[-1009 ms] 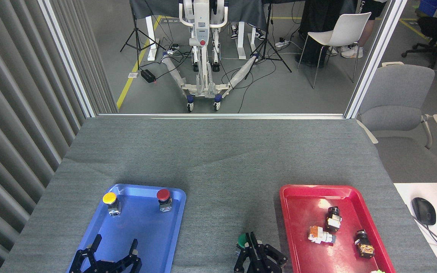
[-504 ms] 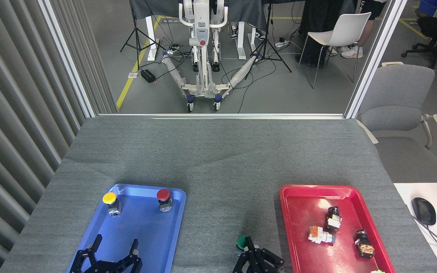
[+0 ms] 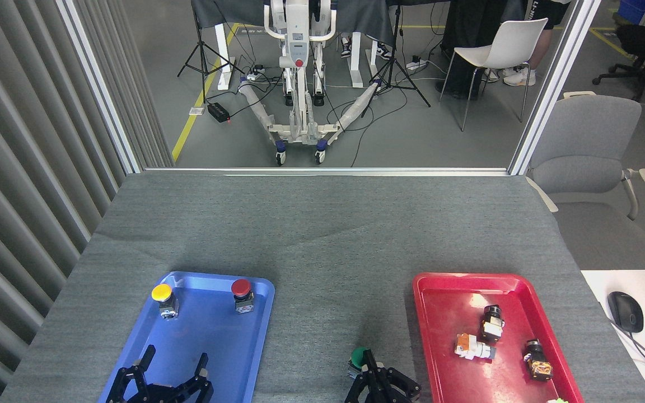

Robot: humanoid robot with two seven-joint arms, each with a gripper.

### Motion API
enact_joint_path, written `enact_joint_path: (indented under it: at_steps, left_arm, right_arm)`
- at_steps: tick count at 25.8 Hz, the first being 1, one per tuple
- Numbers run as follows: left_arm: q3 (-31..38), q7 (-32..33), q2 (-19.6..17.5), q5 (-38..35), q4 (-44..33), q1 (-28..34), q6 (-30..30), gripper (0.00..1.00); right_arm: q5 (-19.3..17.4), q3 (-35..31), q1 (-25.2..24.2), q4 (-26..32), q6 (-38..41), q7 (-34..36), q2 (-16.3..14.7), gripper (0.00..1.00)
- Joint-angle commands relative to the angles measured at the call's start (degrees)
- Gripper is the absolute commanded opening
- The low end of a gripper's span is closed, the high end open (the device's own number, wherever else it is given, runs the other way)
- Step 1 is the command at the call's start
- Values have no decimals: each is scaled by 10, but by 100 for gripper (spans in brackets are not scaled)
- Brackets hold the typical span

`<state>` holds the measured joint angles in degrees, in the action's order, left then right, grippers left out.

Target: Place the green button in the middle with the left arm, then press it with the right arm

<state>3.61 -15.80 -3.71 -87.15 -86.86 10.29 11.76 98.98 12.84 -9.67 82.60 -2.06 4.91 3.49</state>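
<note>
Currently, head view: the green button (image 3: 359, 356) stands upright on the grey cloth (image 3: 322, 235) between the blue tray (image 3: 255, 336) and the red tray (image 3: 429, 336), so placement in the middle appears done. The left gripper (image 3: 174, 366) hovers over the blue tray's near end at 7 o'clock, fingers spread wide and empty. The right gripper (image 3: 368, 361) sits at 6 o'clock with a thin finger just beside or touching the button's cap; contact cannot be confirmed, and whether its jaws are parted cannot be told. It holds nothing visible. Pressing is judged in progress or pending.

Clearance: open cloth extends toward 12 o'clock. The red tray's rim lies near at 3 o'clock of the button. The yellow button (image 3: 162, 292) and red button (image 3: 241, 287) stand well apart at 10 o'clock.
</note>
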Motion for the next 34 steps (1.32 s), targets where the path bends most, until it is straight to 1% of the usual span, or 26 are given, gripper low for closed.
enact_joint_path:
  at_steps: [1,2,5,7,9,14,16,18,21,23,28,31,34]
  left_arm:
    - [0,-1,0,1,-1,0,2,99]
    - [0,-1,0,1,-1,0,2,99]
    - [0,-1,0,1,-1,1,2,99]
    - [0,-1,0,1,-1,1,2,99]
    - [0,-1,0,1,-1,1,2,99]
    - [0,-2,0,1,-1,1,2,99]
    - [0,-3,0,0,-1,1,2,99]
    - [0,-3,0,0,-1,1,2,99]
    - [0,-3,0,0,-2,1,2,99]
    - [-1,-3,1,0,-2,2,2,99]
    - [-2,-3,1,0,-1,2,2,99]
    - [-1,-6,4,0,-3,3,-3,99]
    - [1,-7,18,0,-19,10,-18,99]
  right_arm:
    - [-2,-1,2,36,-15,-4,-2,65]
    - [-3,-3,1,49,-18,-3,-2,68]
    - [-4,-11,-3,78,-21,-4,-4,86]
    - [-4,-15,-6,97,-22,-4,-8,91]
    - [-9,-33,-17,113,-22,-3,-12,98]
    - [-17,-77,-32,131,-22,-2,-21,99]
    - [-18,-91,-38,134,-22,12,-25,99]
    - [-35,-110,-41,134,-22,31,-30,100]
    - [-70,-131,-45,135,-20,33,-35,100]
    - [-80,-142,-46,135,-15,31,-45,100]
    - [-81,-164,-55,136,-1,30,-51,100]
    - [-85,-173,-59,139,6,30,-61,100]
    - [-95,-181,-59,143,4,31,-64,100]
